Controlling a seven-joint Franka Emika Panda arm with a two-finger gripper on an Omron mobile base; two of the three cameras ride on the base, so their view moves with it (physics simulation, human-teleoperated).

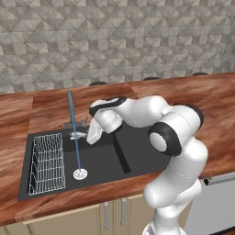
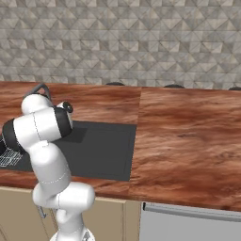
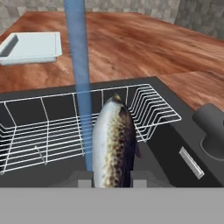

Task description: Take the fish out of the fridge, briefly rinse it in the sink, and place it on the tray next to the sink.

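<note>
1. The step in hand looks like the rinse: the gripper (image 3: 113,177) is clamped on the fish (image 3: 113,144), which hangs over the sink (image 1: 98,170) just beside the blue water stream (image 3: 78,65) falling from the faucet (image 1: 71,108).
2. In the hand view the stream passes close along the fish's left flank; whether it touches the fish, I cannot tell. To rinse well, I judge a small sideways shift should bring the body squarely under the flow.
3. Keep the grip firm; the fish looks smooth and tapered, so it could slip out of the jaws under running water.
4. Keep the fish above the wire rack (image 1: 46,163) and clear of its thin bars, which could snag the fish.
5. The rinse need only be brief. The tray (image 3: 30,48) waits on the wooden counter (image 1: 193,96) beyond the rack, well apart from the fish, so the carry should lift over the sink rim first.
6. Counted: 1 fish, 1 sink with 1 basin, 1 faucet, 1 water stream, 1 wire rack, 1 round drain (image 1: 80,174), 1 tray, 1 gripper.
</note>
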